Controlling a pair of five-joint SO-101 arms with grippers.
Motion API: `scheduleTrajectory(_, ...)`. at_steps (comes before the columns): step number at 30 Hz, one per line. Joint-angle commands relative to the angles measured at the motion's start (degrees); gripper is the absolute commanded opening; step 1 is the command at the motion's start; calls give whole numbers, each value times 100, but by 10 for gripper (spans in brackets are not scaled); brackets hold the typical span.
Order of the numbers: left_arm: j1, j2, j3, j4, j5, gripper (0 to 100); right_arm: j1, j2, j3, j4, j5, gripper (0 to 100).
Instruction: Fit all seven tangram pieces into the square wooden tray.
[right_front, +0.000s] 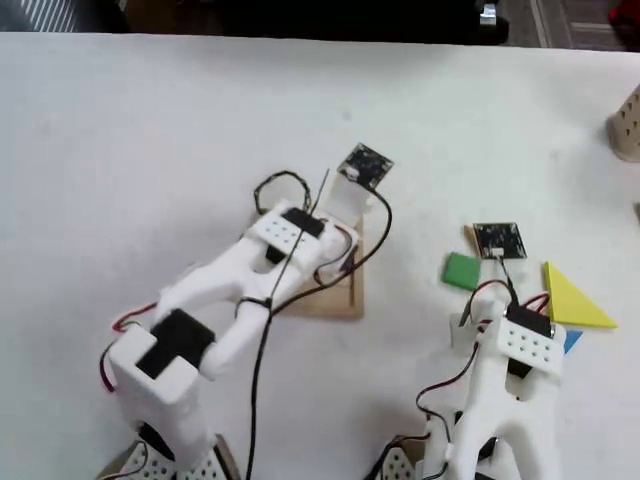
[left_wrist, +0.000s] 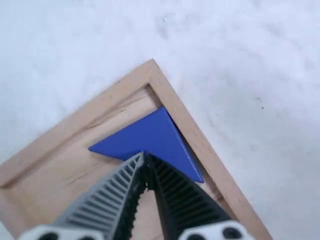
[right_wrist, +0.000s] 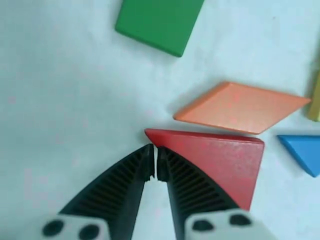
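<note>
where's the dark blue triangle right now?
Left wrist view: the dark blue triangle lies inside the wooden tray, tucked into one of its corners, right at the tips of the left arm's shut jaws.

Blue triangle (left_wrist: 150, 137) lies flat in wooden tray (left_wrist: 192, 132) corner.

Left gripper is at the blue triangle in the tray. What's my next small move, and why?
Probably a short push with the left gripper toward the tray's corner. Its jaws are shut, tips against the blue triangle, which lies along one rim, yet bare floor shows between its point and the corner. Seating it should save room.
</note>
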Motion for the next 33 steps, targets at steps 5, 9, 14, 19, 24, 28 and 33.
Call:
scheduleTrajectory(5, 84, -13, -299, -176, 141, 23, -75, -145, 18, -163, 53, 18)
scheduleTrajectory(9, 75, -4, -299, -396, 132, 23, -75, -145, 18, -163, 53, 18)
scheduleTrajectory(14, 66, 4, -299, -651, 114, 23, -75, -145, 18, -163, 53, 18)
scheduleTrajectory(19, 57, 4, -299, -668, 105, 23, -75, -145, 18, -163, 53, 18)
scheduleTrajectory(24, 48, -40, -290, -624, 105, 23, -66, -145, 18, -163, 53, 18)
scheduleTrajectory(28, 119, -145, -246, -299, 105, 23, -48, -145, 18, -163, 53, 18)
scheduleTrajectory(33, 242, -382, -237, 378, 88, 23, -48, -145, 26, -163, 62, 18)
